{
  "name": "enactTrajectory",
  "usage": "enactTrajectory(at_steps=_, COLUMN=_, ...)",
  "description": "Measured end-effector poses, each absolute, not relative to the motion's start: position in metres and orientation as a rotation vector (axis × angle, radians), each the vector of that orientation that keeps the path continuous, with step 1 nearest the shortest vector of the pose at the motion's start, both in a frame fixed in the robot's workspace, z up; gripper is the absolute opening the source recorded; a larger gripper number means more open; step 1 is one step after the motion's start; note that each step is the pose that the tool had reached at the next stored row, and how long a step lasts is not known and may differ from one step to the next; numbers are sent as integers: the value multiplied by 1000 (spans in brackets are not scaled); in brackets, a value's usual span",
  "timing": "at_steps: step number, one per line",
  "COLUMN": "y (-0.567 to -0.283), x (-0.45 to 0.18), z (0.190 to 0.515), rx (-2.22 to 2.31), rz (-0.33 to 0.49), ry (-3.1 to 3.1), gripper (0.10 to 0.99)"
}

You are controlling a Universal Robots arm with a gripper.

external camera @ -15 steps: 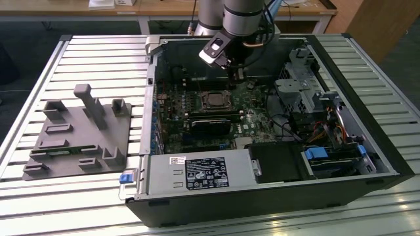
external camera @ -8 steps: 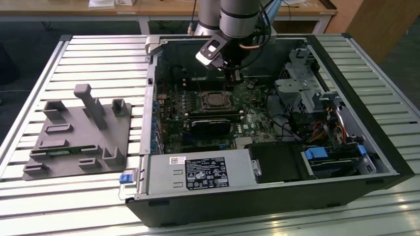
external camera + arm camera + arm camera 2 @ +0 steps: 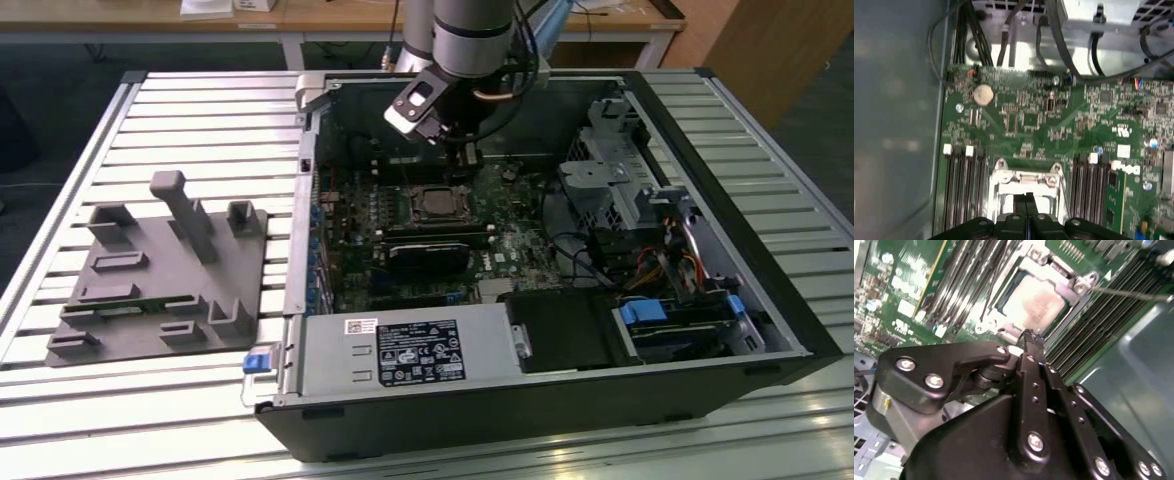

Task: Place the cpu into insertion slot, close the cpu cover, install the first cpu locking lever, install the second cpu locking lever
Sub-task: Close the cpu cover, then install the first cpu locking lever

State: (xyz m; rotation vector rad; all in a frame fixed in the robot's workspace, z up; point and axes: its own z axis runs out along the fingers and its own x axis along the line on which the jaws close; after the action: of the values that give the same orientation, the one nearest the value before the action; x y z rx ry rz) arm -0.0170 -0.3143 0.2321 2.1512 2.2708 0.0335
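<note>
The pincer sits closest to the lens in both wrist views, its fingers pressed together with nothing between them. Its tip is just above the near edge of the insertion slot. The cpu lies flat in that slot with its dull silver top facing up, so the first step reads as done. The cpu cover appears to lie down around the chip, which shows through its window, so the second step also appears done. A thin lever runs out from the cover's corner across the memory slots. It appears unlatched, so at least one lever step is judged outstanding. A second thin wire runs along the opposite side of the socket, and whether it is latched cannot be determined. Around the socket is the green board, mounted in the open case. The case lies on the slatted tabletop, with a grey fixture well apart at the exterior view's left.
</note>
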Motion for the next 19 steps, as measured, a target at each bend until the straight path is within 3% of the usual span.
enactTrajectory(at_steps=19, y=-314, x=-34, z=230, rx=2151, rz=33, ry=2271, gripper=114)
